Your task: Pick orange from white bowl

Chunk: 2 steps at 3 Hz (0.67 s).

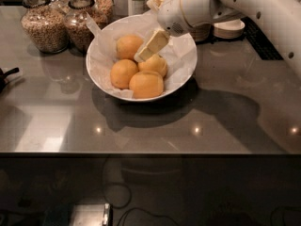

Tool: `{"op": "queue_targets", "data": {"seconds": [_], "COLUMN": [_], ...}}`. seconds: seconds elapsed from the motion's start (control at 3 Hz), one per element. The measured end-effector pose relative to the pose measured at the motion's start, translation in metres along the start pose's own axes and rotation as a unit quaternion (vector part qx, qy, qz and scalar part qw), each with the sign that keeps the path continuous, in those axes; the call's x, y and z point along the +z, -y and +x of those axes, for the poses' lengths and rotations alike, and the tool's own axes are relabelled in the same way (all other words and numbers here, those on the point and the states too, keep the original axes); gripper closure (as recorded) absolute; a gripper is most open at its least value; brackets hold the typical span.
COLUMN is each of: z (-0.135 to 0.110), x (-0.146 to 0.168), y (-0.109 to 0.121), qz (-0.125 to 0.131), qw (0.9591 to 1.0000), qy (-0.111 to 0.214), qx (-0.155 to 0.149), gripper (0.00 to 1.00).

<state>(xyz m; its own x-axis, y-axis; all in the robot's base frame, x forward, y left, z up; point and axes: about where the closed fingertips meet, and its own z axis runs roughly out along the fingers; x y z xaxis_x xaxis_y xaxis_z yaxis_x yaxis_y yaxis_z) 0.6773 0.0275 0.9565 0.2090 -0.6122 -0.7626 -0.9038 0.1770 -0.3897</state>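
Observation:
The white bowl [186, 67], lined with crinkled white paper, stands on the grey counter at centre back. Several yellow-orange oranges lie in it: one at the back [128, 45], one at the left [122, 73], one at the front [146, 84] and one at the right [156, 66]. My gripper [142, 55], cream-coloured at the end of the white arm [202, 6], reaches in from the upper right. It hangs over the bowl's middle, its tip between the back orange and the right orange, just above them. It holds no orange.
Two glass jars of grain [44, 25] [80, 22] stand just behind and left of the bowl. Stacked small white dishes [229, 29] sit at the back right. A dark object [5, 75] pokes in at the left edge. The counter's front edge [150, 153] runs across the middle.

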Motion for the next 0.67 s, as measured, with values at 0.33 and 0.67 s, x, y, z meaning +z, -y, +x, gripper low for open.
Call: {"op": "queue_targets", "data": {"seconds": [0.33, 0.67], "z": [0.0, 0.0], "x": [0.0, 0.0001], "y": [0.0, 0.0], "qz": [0.0, 0.0], "qw": [1.0, 1.0], "qy": [0.0, 0.0], "qx": [0.0, 0.0], "gripper": [0.07, 0.24]}}
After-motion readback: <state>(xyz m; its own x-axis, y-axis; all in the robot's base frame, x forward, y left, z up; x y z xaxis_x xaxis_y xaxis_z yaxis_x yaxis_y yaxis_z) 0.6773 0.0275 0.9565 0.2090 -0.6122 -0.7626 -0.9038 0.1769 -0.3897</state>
